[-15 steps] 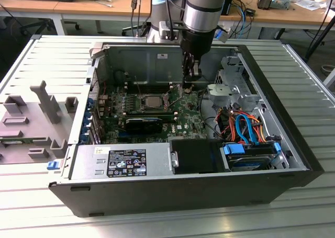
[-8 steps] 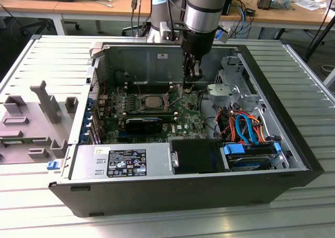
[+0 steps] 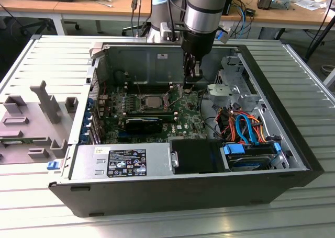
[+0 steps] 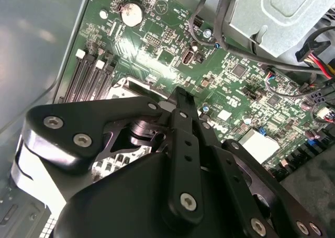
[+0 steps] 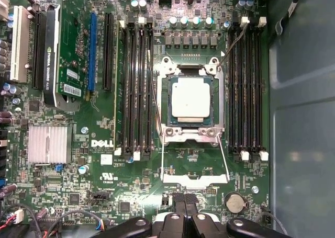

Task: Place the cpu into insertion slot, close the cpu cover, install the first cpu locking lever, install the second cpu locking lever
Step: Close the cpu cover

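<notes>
Closest to the lens in the first wrist view, the gripper has its fingertips pressed together and grasps nothing. It hangs over the green motherboard, near a coin battery. The cpu lies flat in the insertion slot, its silver top fully exposed. The cpu cover stands open, between the slot and the gripper. Long memory slots flank the socket on two sides.

Exterior view: the arm enters at upper centre, and the gripper reaches into the open computer case. The cpu sits just left of frame centre, apart from the gripper, which is to the exterior view's right of it. A power supply lies along the lower part of the frame.
</notes>
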Tool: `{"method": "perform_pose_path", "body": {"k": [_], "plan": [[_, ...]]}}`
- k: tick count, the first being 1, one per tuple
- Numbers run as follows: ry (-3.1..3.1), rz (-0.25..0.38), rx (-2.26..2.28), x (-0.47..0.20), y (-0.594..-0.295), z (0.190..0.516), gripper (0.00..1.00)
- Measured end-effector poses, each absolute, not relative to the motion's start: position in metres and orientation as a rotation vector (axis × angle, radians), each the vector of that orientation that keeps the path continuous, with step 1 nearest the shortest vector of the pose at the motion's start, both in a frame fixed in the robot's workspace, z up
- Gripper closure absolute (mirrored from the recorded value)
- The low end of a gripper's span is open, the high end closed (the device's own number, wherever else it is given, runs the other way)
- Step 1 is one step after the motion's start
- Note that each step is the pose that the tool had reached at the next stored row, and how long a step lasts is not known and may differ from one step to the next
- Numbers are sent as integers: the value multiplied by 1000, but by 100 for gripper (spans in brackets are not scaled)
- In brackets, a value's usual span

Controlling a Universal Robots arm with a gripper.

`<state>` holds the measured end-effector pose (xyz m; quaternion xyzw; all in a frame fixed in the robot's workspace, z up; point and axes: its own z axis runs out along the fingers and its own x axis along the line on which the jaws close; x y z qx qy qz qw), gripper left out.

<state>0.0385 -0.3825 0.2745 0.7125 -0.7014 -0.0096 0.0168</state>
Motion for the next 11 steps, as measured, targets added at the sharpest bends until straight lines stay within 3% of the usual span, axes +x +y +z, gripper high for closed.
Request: {"method": "perform_pose_path", "body": {"k": [11], "plan": [[-2180, -30, 2215, 40, -382, 273, 89]]}}
